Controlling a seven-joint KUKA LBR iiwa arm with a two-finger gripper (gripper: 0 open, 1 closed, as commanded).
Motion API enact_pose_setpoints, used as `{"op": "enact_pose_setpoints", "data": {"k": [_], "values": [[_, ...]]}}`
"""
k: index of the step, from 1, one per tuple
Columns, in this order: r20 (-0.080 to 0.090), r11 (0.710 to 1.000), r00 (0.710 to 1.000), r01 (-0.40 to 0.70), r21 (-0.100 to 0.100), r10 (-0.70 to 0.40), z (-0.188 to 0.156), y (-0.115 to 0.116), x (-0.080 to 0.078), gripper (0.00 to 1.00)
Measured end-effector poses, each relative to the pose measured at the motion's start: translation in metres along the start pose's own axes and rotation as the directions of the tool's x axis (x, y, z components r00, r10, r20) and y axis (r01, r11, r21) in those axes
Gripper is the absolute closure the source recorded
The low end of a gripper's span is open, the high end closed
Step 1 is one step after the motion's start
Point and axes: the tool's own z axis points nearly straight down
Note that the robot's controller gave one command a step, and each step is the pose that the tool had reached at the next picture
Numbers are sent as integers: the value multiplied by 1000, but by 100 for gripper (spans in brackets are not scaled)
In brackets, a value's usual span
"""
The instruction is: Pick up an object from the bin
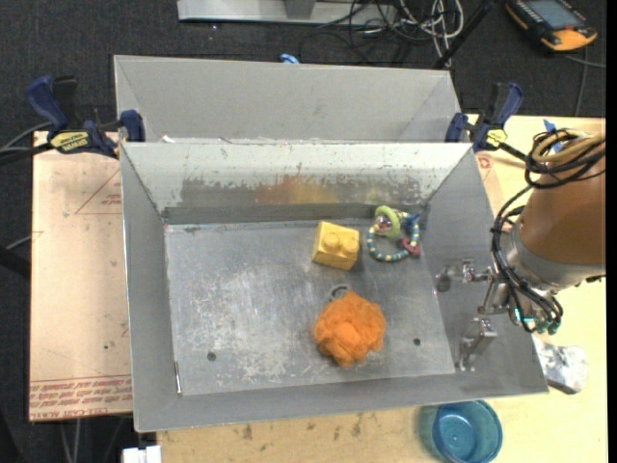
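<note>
place: robotics lab | evidence: grey metal bin (145, 258), robot arm (569, 230), tangled cables (439, 13), orange handheld controller (554, 17)

Blue round dish (467, 430) on table (289, 440) edge; orange handheld device (552, 19), tangled cables (424, 3) on dark floor (116, 8).

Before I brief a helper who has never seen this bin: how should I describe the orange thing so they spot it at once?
Start at the grey metal bin and look at the near part of its flat floor, right of the middle. The fuzzy orange ball lies there by itself. Unlike the hard-edged yellow block and the multicoloured ring toy by the far wall, it is round, soft and shaggy.
</note>
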Motion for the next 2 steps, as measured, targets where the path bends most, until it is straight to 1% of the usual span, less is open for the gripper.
{"op": "enact_pose_setpoints", "data": {"k": [1,2], "values": [[7,1000,1000,4,1,-4,-3,1,-2,0],[12,1000,1000,1,1,-1,82,56,-1,0]]}}
